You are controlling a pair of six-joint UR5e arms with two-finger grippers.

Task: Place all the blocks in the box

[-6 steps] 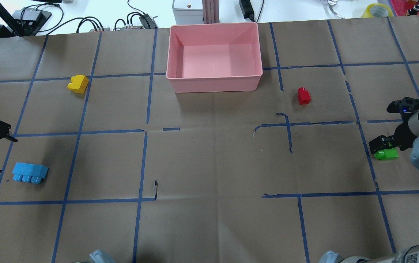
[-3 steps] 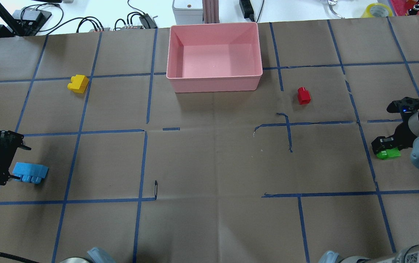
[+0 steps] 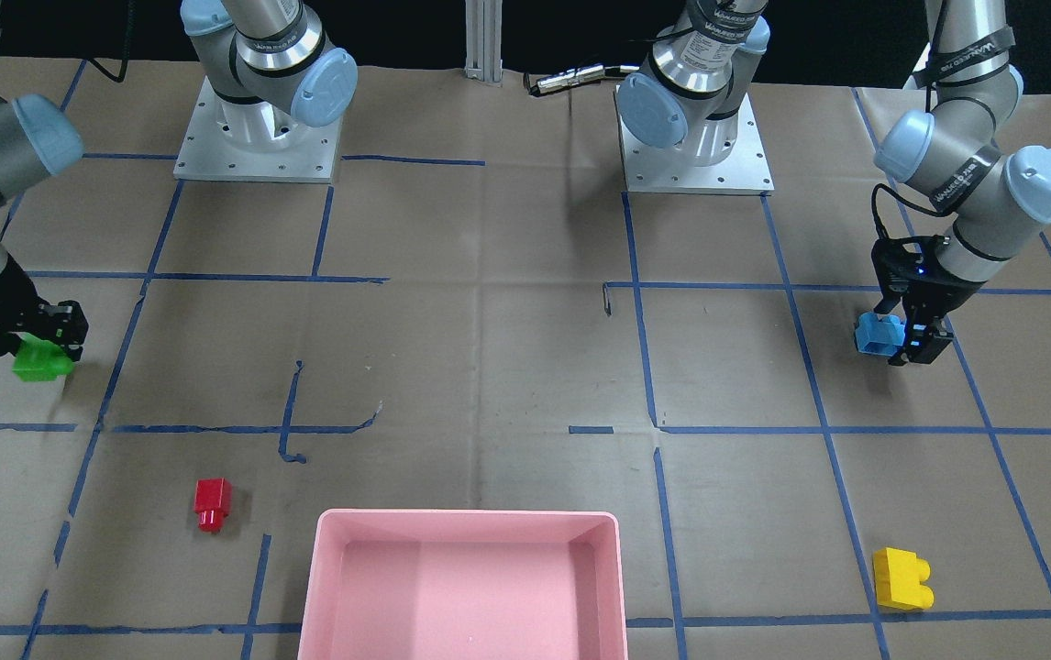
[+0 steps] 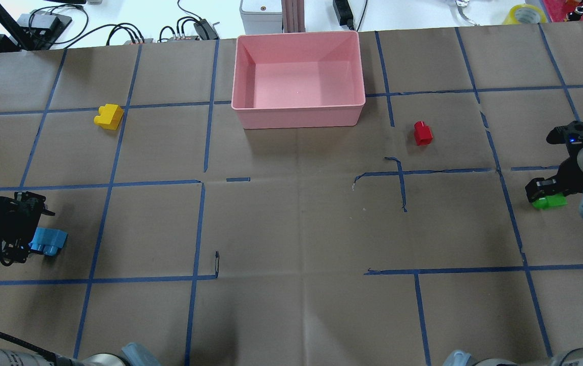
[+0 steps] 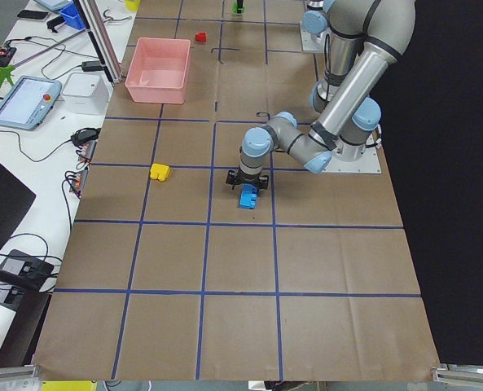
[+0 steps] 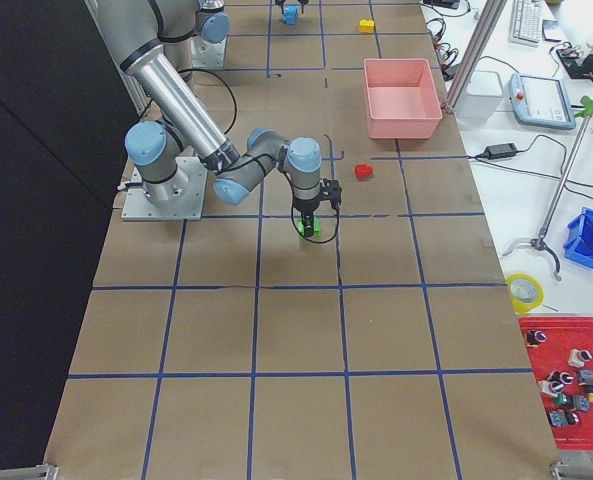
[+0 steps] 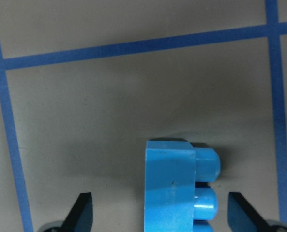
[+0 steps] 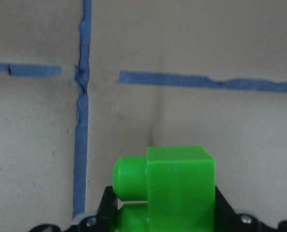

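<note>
The light blue brick (image 4: 50, 241) lies at the table's left. My left gripper (image 4: 26, 233) is open and low over it, its fingers on either side of the brick (image 7: 170, 188) in the left wrist view. My right gripper (image 4: 546, 192) is shut on the green brick (image 4: 550, 202) at the right edge; the brick fills the gap between the fingers in the right wrist view (image 8: 177, 186). The yellow brick (image 4: 108, 116) lies far left and the red brick (image 4: 422, 133) lies right of the pink box (image 4: 296, 116). The box holds nothing.
Blue tape lines grid the brown paper table. Cables, a power unit and a grey device (image 4: 258, 14) lie beyond the far edge behind the box, and a tape roll (image 4: 525, 14) lies at the far right. The two arm bases (image 3: 255, 137) stand at the robot's side.
My left gripper has come down over the light blue brick, now straddling it. My right gripper, with the green brick in it, has shifted a little right and farther away.
</note>
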